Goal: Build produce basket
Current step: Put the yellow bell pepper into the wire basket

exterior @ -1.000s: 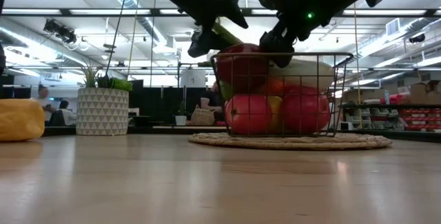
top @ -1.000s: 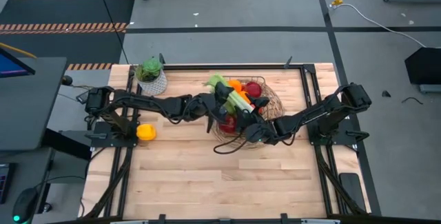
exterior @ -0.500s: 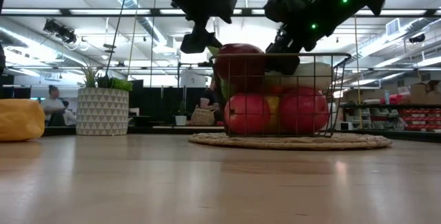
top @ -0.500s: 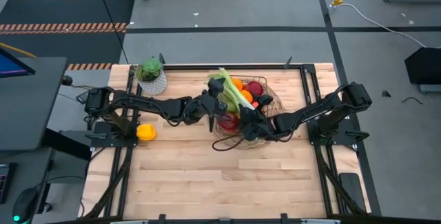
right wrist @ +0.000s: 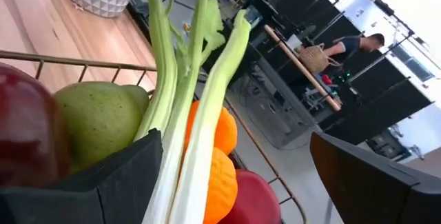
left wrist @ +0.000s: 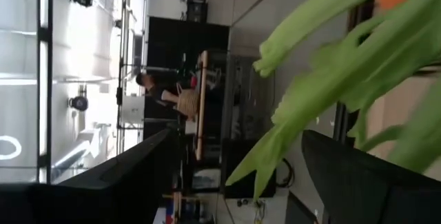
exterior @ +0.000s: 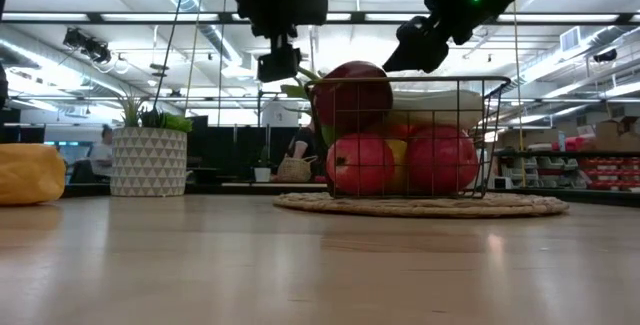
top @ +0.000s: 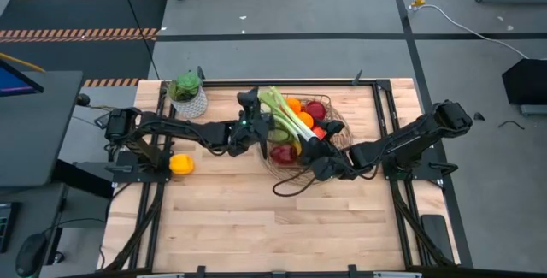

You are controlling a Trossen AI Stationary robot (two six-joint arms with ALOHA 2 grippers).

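Note:
The basket [top: 342,131] stands at the far middle of the table, filled with produce: red apples [exterior: 360,165], oranges [right wrist: 222,156] and a green pear [right wrist: 100,117]. A bunch of long white-green celery [top: 291,117] lies across the top of the pile, its leaves [left wrist: 331,79] past the basket's far-left rim. My left gripper [top: 252,111] hovers open just left of the basket, with the leaf tips in front of its fingers. My right gripper [exterior: 415,50] is open above the basket's near-right rim, and the celery stalks run on ahead between its fingers.
A white patterned plant pot [top: 188,97] stands at the far left. A yellow piece of produce [top: 180,163] lies by the left arm's base. The basket sits on a round woven mat [exterior: 420,204]. A black cable [top: 291,184] loops just near of it. Bare wood fills the near half.
My left gripper has rolled and swung away from the basket's middle toward its left rim. The celery, raised at a slant before, now lies level on the produce with its leaves toward the far left. My right gripper has risen and drawn back toward the table's right.

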